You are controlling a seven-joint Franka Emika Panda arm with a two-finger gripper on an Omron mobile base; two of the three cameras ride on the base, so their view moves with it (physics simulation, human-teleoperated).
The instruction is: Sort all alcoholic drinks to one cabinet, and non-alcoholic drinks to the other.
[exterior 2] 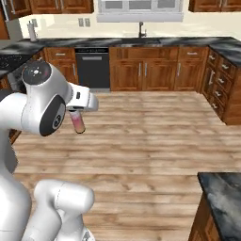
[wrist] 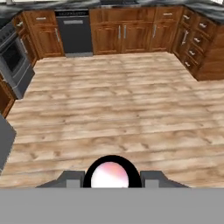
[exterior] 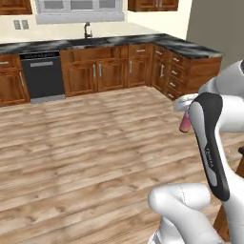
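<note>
A pink, rounded drink [exterior 2: 78,123] hangs upright from my gripper [exterior 2: 76,112], high above the wooden floor. From the left base view the same pink drink [exterior: 185,124] peeks out behind the forearm, under the gripper [exterior: 184,112]. In the hand view its pale pink top [wrist: 111,174] fills the gap between the two dark fingertips [wrist: 72,179], so the gripper [wrist: 111,180] is shut on it. The tall cabinet is out of view.
Brown base cabinets [exterior 2: 141,70] under a dark counter [exterior 2: 188,42] line the far wall, with a black dishwasher [exterior 2: 92,70] and a sink tap [exterior 2: 140,29]. More drawers [exterior 2: 221,89] stand at the right, a stove [wrist: 15,59] at the left, and a dark island corner [exterior 2: 223,193] lies near right.
</note>
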